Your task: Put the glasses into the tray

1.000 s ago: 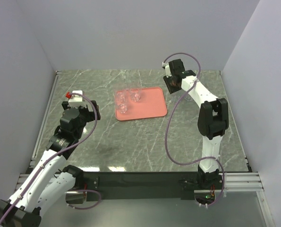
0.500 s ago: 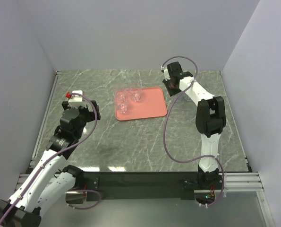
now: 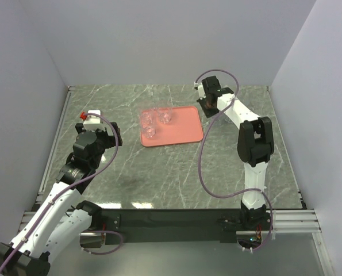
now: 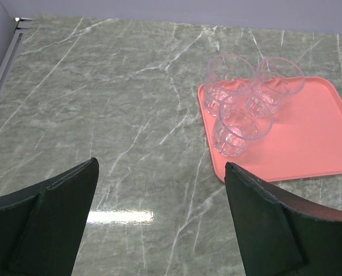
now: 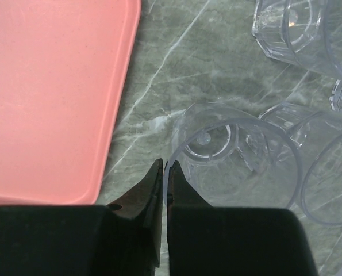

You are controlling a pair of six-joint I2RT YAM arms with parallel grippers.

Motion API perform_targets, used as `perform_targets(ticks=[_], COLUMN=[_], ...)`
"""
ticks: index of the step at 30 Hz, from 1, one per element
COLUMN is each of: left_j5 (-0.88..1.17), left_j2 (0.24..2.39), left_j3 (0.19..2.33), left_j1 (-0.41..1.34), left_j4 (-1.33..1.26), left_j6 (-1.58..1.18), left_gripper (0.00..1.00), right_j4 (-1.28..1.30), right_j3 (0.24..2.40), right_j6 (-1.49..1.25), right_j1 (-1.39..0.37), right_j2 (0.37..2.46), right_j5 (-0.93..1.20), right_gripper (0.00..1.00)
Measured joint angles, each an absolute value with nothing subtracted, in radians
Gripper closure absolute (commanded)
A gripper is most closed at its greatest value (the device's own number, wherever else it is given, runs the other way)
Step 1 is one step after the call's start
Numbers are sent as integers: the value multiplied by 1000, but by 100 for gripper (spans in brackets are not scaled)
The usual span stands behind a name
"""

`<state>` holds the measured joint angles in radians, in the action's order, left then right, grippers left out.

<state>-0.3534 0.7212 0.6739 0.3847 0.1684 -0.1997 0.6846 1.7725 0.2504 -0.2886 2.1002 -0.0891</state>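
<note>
— Right gripper (image 5: pixel 162 168) had edged lower, jaws narrow, apparently pinching a glass (image 5: pixel 216 149) rim beside the tray (image 5: pixel 44 86); neighbouring glasses (image 5: pixel 297 29) crowded close.
— Left gripper (image 4: pixel 159 224) gaped wide; three glasses (image 4: pixel 237 129) stood inside the tray.

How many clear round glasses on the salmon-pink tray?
3, clustered at the salmon-pink rectangular tray's left end: far-left clear glass, far-right glass beside it, near glass in front. None hidden.

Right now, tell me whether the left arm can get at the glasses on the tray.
Probably yes: the left end effector is open, facing the three glasses on the tray, with only bare tabletop between them.
</note>
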Motion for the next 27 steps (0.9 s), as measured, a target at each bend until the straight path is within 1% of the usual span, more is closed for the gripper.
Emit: perform_targets(ticks=[9, 14, 22, 27], left_j5=[-353, -353, -353, -353], left_j2=[721, 721, 722, 722], left_j3=[674, 674, 674, 674], left_j1=[385, 385, 385, 385], left_j4=[168, 168, 168, 168], left_j6=[-200, -200, -200, -199], left_gripper=[3, 3, 3, 3], right_j4=[697, 719, 783, 799], right_j3=[1774, 1819, 2037, 2109], right_j6=[310, 318, 315, 310], right_j1=[-367, -414, -430, -436], right_j2=[2050, 2046, 2141, 2223], right_j5=[-88, -72, 41, 104], right_gripper=[100, 100, 100, 100])
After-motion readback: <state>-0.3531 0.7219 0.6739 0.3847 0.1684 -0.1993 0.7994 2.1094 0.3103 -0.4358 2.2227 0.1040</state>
